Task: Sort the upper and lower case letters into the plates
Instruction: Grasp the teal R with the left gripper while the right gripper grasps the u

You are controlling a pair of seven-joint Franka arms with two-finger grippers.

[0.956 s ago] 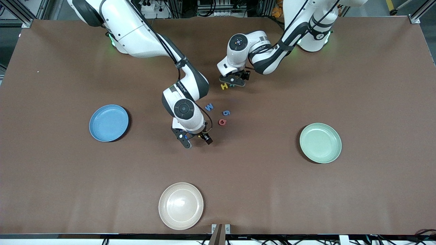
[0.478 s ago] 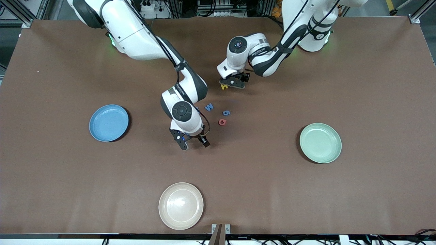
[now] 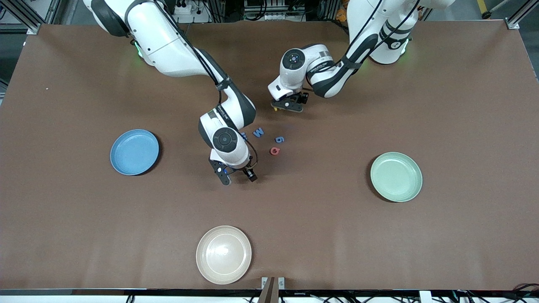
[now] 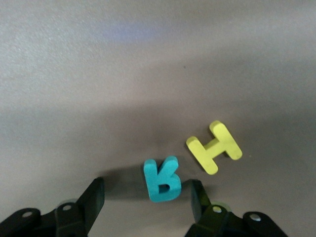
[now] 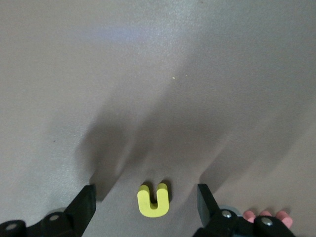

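Left wrist view: left gripper point(image 4: 145, 197) low over the bench point(image 4: 148, 64), fingers spread either side of a teal letter point(image 4: 162, 179), not yet touching it; a yellow H point(image 4: 214, 147) lies just beside. Right wrist view: right gripper point(image 5: 145, 200) spread around a yellow u point(image 5: 154, 199), a pink piece point(image 5: 266, 215) at one finger. Front view: blue W point(image 3: 258, 132), blue g point(image 3: 279, 139) and red letter point(image 3: 275, 151) lie between the arms; blue plate point(image 3: 134, 152) and green plate point(image 3: 396, 176) hold nothing.
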